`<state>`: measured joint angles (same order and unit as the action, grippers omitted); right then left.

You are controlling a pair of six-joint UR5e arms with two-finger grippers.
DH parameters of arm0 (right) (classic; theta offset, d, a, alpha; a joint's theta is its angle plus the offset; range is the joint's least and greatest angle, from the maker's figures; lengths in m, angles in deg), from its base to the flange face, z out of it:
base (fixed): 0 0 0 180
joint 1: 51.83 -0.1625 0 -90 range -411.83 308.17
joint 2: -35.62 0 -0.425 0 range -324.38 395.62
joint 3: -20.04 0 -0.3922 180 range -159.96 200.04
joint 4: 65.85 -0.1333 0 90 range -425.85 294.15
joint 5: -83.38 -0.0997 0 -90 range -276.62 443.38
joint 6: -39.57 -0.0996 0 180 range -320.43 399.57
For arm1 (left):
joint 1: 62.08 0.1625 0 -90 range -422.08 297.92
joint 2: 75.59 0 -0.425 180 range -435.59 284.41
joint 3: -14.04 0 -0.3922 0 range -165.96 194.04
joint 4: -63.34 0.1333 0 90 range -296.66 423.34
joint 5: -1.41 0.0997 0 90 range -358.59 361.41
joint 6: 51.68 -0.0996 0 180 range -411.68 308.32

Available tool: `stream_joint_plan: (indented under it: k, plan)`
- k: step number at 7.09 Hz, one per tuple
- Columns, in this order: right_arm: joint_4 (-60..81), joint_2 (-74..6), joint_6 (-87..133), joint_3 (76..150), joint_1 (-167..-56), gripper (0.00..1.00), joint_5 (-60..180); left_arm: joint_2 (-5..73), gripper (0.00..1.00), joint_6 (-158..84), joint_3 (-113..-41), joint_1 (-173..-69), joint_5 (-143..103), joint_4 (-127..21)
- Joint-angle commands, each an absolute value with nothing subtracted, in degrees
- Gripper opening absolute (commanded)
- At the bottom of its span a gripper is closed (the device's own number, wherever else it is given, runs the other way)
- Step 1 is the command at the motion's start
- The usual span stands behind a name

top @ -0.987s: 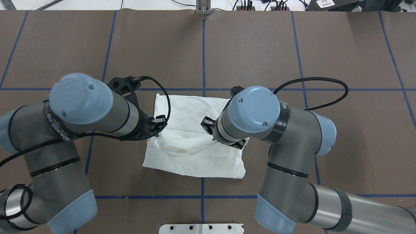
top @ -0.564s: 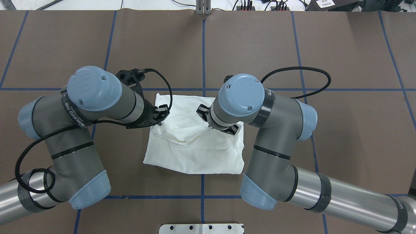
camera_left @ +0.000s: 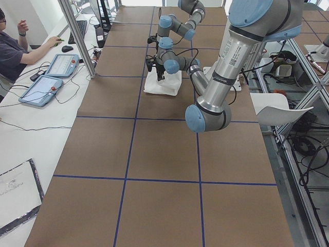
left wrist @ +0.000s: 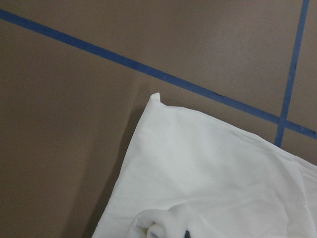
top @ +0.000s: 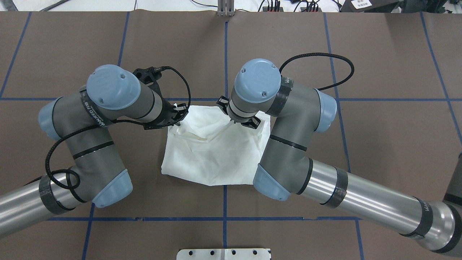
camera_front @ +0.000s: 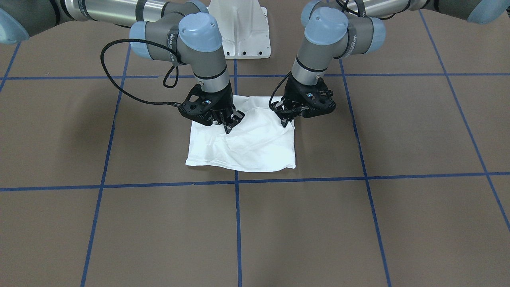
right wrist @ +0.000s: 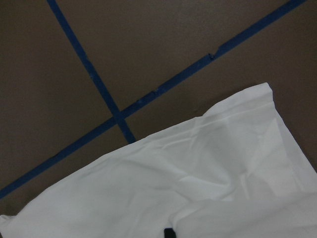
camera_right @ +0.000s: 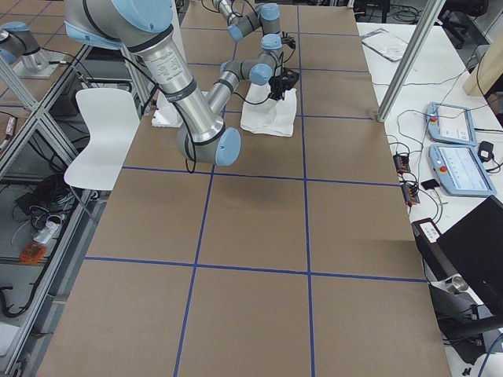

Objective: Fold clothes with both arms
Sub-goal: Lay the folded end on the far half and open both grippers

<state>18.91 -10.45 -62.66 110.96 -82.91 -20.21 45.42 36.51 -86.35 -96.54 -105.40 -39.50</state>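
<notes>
Cloth: folded white T-shirt (top: pixel 213 159) on brown bench (top: pixel 361 54). Left gripper (camera_front: pixel 287 118) and right gripper (camera_front: pixel 228 124), fingers narrowed, each pinch a raised fold; fabric ridged between.

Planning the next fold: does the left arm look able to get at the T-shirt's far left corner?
Probably yes: the left tool hangs over the T-shirt's left side and that corner lies bare ahead, but the tool seems shut on fabric.

Overhead, front views oppose; wrist views close; all share shirt (top: pixel 213 155)
</notes>
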Motion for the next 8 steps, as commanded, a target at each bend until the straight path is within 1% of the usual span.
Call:
stream_joint_plan:
  k: [1, 4, 5, 6, 7, 8]
  plan:
    - [18.6, -10.3, -62.6, 109.0, -83.6, 0.00, -20.4, 45.4, 0.00, 36.5, -84.1, -97.2, -105.4, -42.3]
    - [17.7, -10.3, -62.6, 108.2, -84.0, 0.00, -20.4, 46.0, 0.00, 36.5, -83.8, -97.4, -105.4, -42.7]
    - [16.7, -10.3, -62.5, 107.2, -84.1, 0.68, -20.3, 46.7, 0.00, 37.3, -82.9, -97.4, -105.4, -42.7]
    - [15.1, -10.3, -63.2, 106.6, -84.2, 1.00, -20.2, 47.0, 0.88, 39.0, -81.9, -97.4, -105.3, -43.4]
    - [15.0, -10.3, -63.1, 106.6, -84.4, 1.00, -20.3, 47.1, 0.99, 39.3, -81.0, -98.5, -105.3, -44.9]
    - [14.8, -10.3, -62.8, 106.6, -85.1, 1.00, -20.9, 47.0, 0.99, 38.9, -80.9, -100.8, -105.5, -44.5]
